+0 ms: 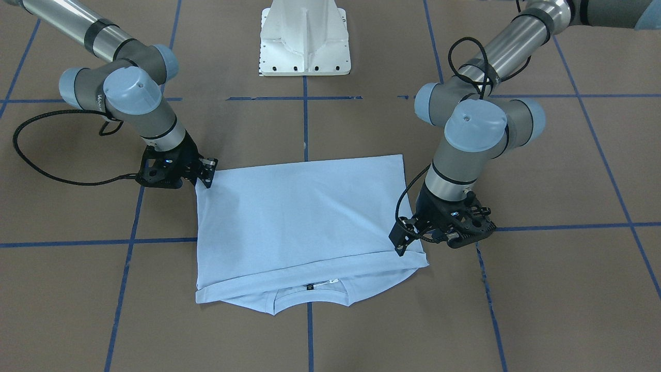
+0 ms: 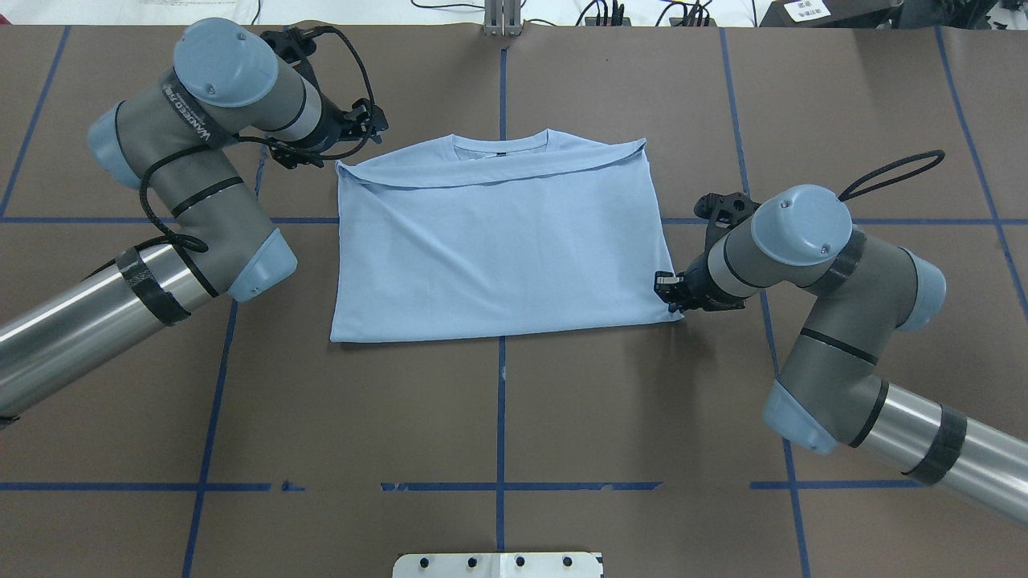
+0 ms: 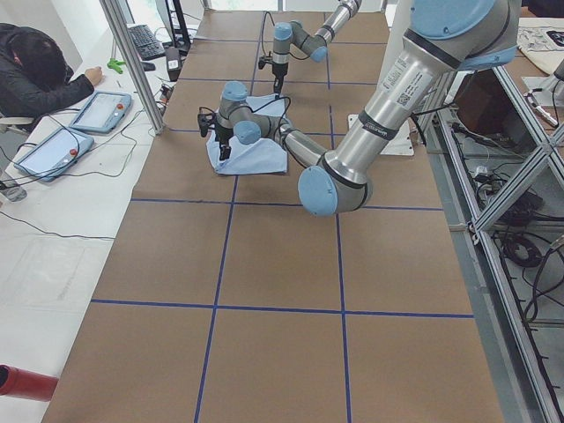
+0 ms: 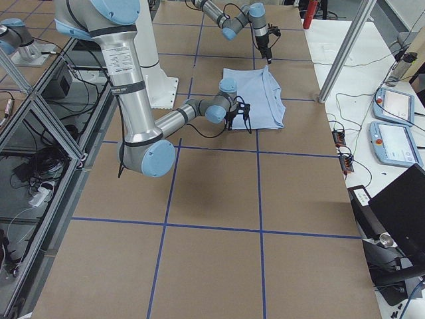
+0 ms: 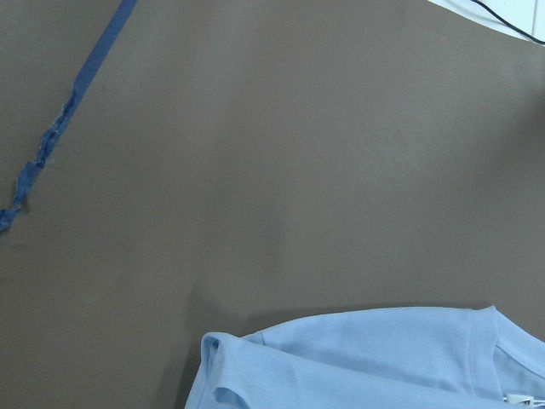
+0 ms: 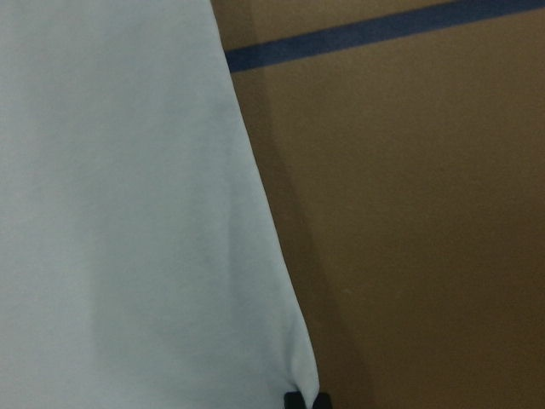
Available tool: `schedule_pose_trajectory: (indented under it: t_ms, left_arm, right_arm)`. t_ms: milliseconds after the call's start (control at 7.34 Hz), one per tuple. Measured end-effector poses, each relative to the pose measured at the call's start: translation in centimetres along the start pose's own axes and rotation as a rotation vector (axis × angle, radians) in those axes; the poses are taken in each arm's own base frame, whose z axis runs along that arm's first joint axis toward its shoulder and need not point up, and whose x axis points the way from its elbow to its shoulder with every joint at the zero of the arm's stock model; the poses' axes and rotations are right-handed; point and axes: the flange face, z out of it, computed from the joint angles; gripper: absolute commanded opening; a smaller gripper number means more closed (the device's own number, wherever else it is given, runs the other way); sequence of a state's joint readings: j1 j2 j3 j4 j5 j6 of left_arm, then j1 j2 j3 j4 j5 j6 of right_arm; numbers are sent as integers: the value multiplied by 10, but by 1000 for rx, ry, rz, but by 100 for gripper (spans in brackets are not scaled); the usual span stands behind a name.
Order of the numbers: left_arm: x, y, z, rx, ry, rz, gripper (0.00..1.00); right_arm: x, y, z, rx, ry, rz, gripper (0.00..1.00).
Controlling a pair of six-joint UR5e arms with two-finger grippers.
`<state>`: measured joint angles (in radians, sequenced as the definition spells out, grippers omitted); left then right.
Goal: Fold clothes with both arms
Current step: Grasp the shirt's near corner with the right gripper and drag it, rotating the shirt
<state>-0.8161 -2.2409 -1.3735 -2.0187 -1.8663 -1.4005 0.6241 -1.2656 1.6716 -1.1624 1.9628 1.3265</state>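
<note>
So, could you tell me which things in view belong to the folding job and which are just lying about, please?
Job in hand: light blue T-shirt; left end effector; right end effector.

Lying about: white pedestal base; teach pendants; laptop.

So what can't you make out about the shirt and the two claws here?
- Left gripper: clearly open, front-facing and overhead views.
- Right gripper: hold on T-shirt unclear; wrist view's bottom edge cuts it off.
- Sleeves: folded under, every view.
</note>
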Motion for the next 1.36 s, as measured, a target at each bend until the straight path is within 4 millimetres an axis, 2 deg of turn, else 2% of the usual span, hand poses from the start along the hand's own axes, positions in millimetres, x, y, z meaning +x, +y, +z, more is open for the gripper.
schedule_pose_trajectory:
  t_ms: [272, 408, 545, 681, 817, 953, 1089, 1225, 1362]
  left_arm:
    - [0, 0, -1, 0, 2, 0, 100]
    - [1, 0, -1, 0, 2, 0, 100]
    - [1, 0, -1, 1, 2, -1, 100]
    - [1, 0, -1, 2, 3, 0, 100]
    - [1, 0, -2, 3, 5, 0, 100]
    - [3, 1, -6, 5, 12, 1, 100]
    - [5, 2, -12, 7, 23, 5, 100]
    - [6, 4, -17, 9, 32, 7, 100]
    - [6, 6, -20, 7, 38, 10, 100]
  right_arm:
    - [6, 13, 0, -6, 4, -12, 0]
    - [18, 27, -13, -11, -5, -21, 0]
    - [35, 49, -31, -24, -16, -33, 0]
    - [52, 77, -45, -52, -18, -45, 0]
    - [66, 112, -51, -98, -6, -50, 0]
    - [77, 155, -54, -160, 12, -58, 0]
    - [83, 204, -58, -236, 28, -80, 38]
    - [84, 242, -62, -302, 37, -98, 99]
    - [81, 263, -66, -338, 35, -110, 100]
